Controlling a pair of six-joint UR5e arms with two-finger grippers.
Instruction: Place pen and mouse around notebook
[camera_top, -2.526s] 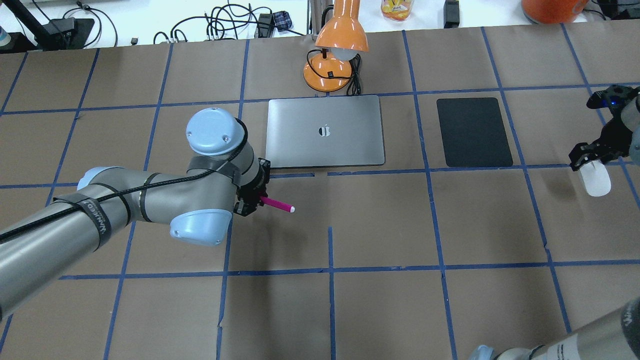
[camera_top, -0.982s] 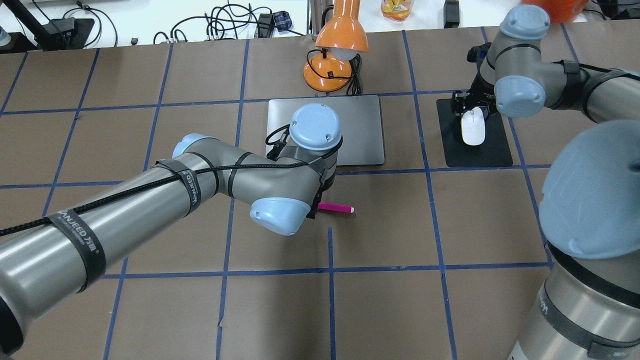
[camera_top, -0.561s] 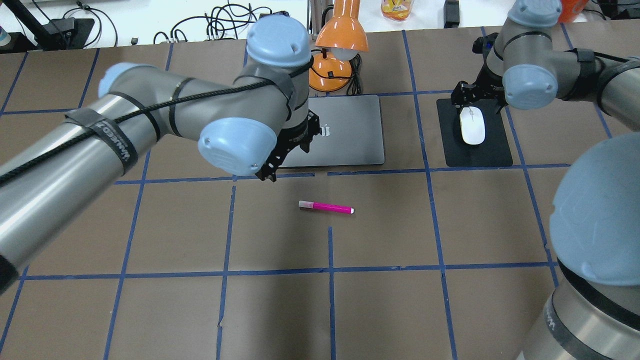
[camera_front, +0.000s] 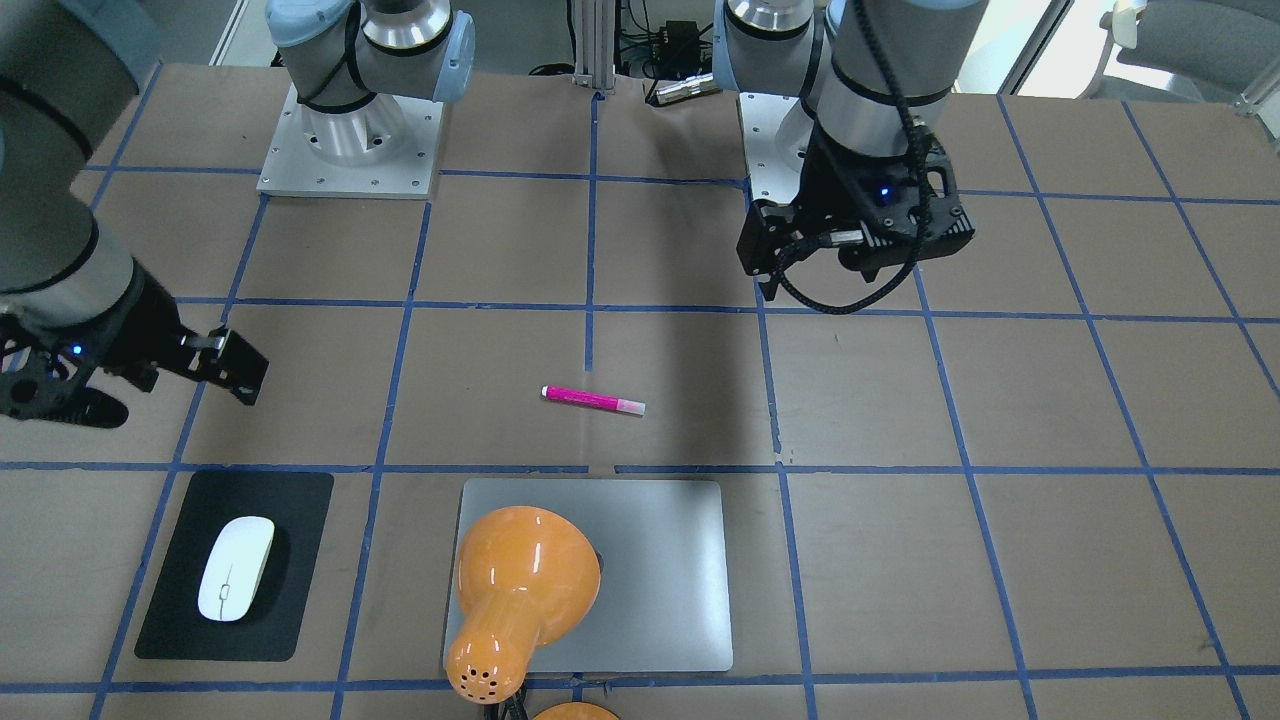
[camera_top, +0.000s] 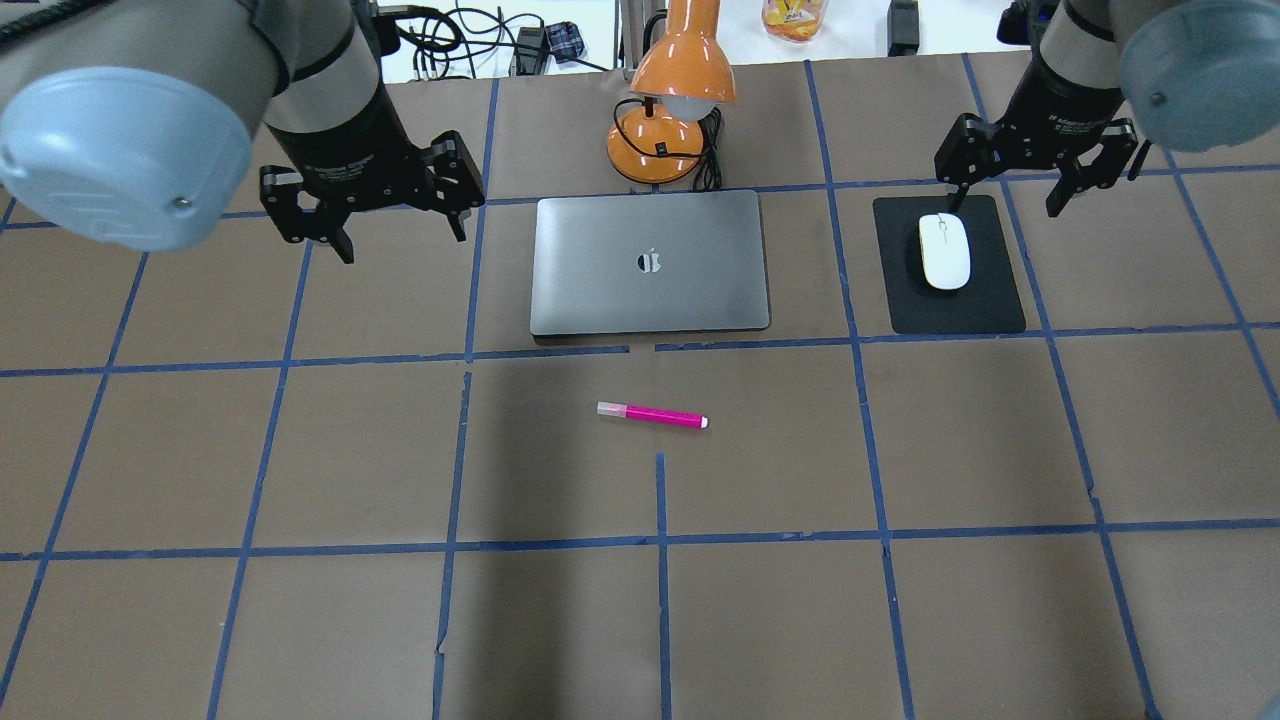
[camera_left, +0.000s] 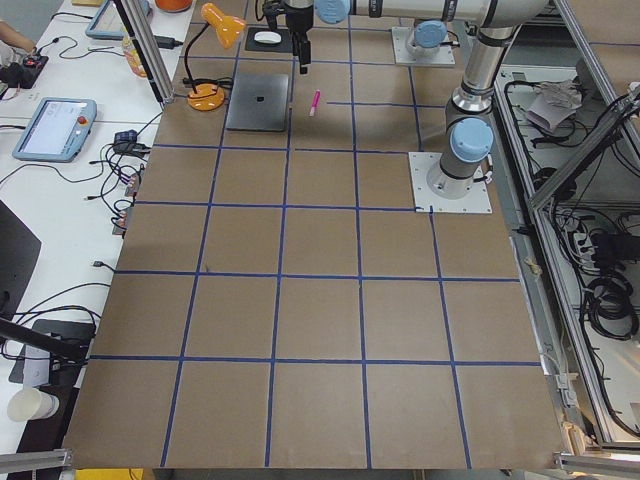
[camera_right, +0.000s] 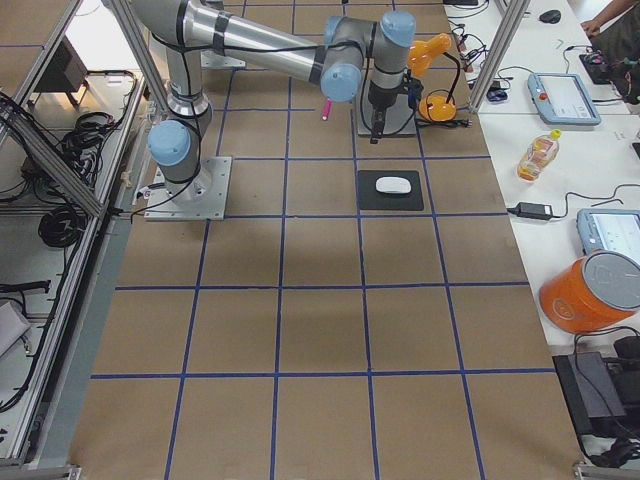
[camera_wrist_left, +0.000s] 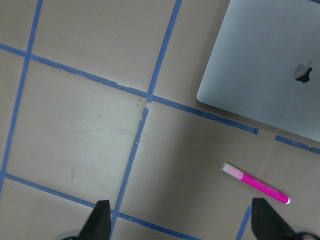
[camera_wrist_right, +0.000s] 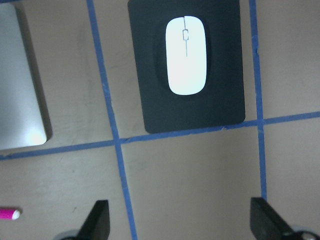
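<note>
Both tools are empty. The left gripper (camera_top: 400, 238) hangs with its jaws apart off the left edge of the notebook (camera_top: 650, 262). The right gripper (camera_top: 1005, 203) hangs likewise spread, to the notebook's right, over the far edge of the black mat (camera_top: 985, 305). The pen (camera_top: 652, 415) lies flat on the table, near the notebook's robot-side edge but apart from it. The mouse (camera_top: 944, 252) rests on the mat, to the notebook's right.

We judge the hazards as follows:
- The pen is round and may roll if an arm passes low over it.
- The lamp (camera_top: 672, 110) stands just behind the notebook, so a wide arm swing could strike it.
- A descending right finger could shove the mouse.

Limits of observation:
- The lamp shade covers part of the notebook in the front-facing view.
- We can tell either tool's height above the table only roughly.
- The side views show everything small.
</note>
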